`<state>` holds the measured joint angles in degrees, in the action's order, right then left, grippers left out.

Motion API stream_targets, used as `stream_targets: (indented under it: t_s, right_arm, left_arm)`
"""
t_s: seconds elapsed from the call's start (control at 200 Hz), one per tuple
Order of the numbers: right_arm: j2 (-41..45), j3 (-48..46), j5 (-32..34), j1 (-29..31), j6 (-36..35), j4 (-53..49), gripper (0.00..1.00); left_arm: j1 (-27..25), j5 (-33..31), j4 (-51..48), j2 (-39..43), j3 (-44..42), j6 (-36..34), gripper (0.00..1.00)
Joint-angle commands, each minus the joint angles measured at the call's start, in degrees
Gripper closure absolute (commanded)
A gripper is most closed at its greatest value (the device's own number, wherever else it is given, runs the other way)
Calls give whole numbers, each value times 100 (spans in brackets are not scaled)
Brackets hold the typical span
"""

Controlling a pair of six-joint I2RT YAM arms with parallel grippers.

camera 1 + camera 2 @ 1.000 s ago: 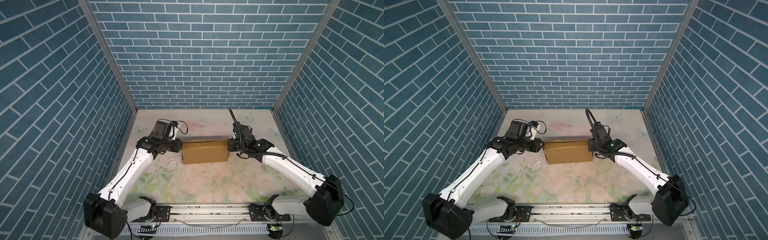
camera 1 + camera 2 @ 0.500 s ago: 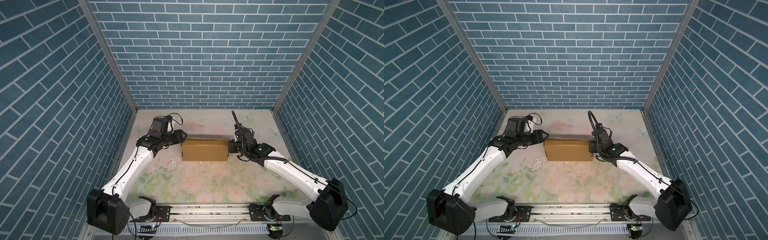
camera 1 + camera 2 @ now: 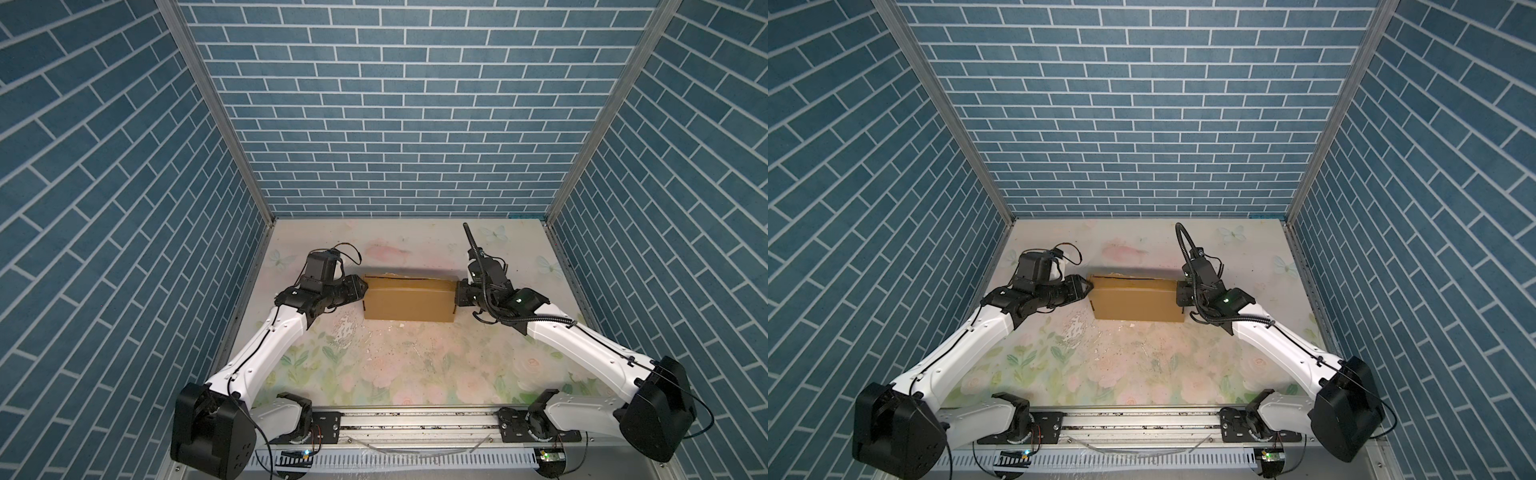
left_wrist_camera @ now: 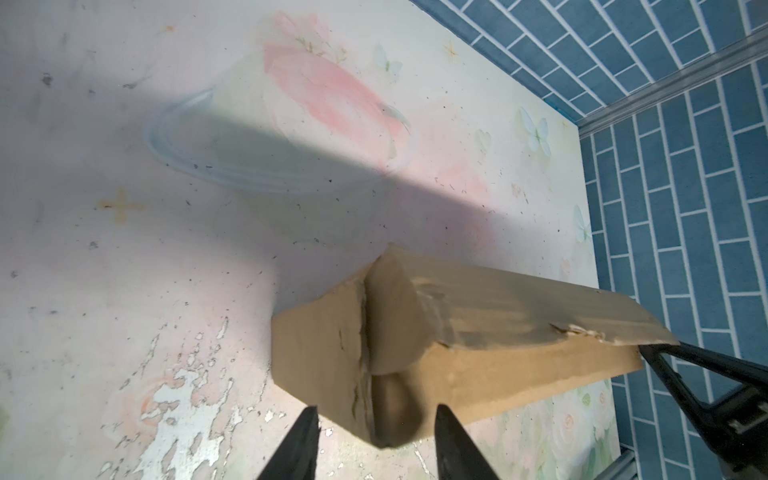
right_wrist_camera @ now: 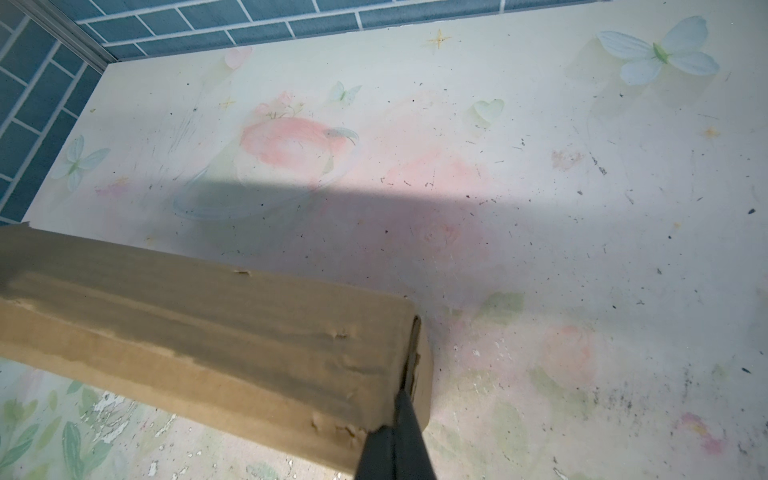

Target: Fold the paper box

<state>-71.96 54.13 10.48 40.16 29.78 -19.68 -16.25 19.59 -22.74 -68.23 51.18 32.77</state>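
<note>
Blue brick walls (image 3: 395, 124) stand round a flowery table (image 3: 415, 374). The box (image 3: 409, 309) sits on the table, toward the back and near the middle. In both top views it looks closed up. In the left wrist view, a round flap (image 4: 390, 328) at its left end bulges out and is not flat yet.

The left gripper (image 4: 380, 436) is at that end. Its jaws are spread, one on each side of the box's corner, and they do not seem to pinch it. A moment ago these jaws were narrower and sat a little off the box. Now they have opened wider.

The right gripper (image 5: 401, 415) is pressed together, and its tip touches the box's right end. It has stayed there, and the box has hardly moved.

So the right gripper seems to hold the box steady while the left one gets ready to work on the flap. The folding looks nearly done. That last flap likely needs a push or a squeeze to lie flat. If the push is too hard, the box could slide, or its worn edges could tear.
</note>
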Motion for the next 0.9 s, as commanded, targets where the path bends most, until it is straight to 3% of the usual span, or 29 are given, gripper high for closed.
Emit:
stream_targets:
  t_s: [0.0, 0.205, 0.375, 0.625, 0.895]
  right_arm:
    - [-56, -342, 37, 42, 254, -608, 100]
    - [-72, -355, 51, 53, 256, -601, 100]
    - [-68, -370, 46, 57, 272, -595, 100]
    - [-90, -302, 42, 65, 256, -623, 100]
    - [-186, -168, -28, 62, 266, -632, 100]
  left_arm:
    - [171, 18, -148, 131, 277, -119, 50]
    - [309, 487, 93, 134, 695, 39, 33]
    - [342, 518, 381, -390, 770, -11, 32]
    - [344, 730, 477, -530, 459, -200, 36]
    - [347, 697, 856, -647, -441, -174, 52]
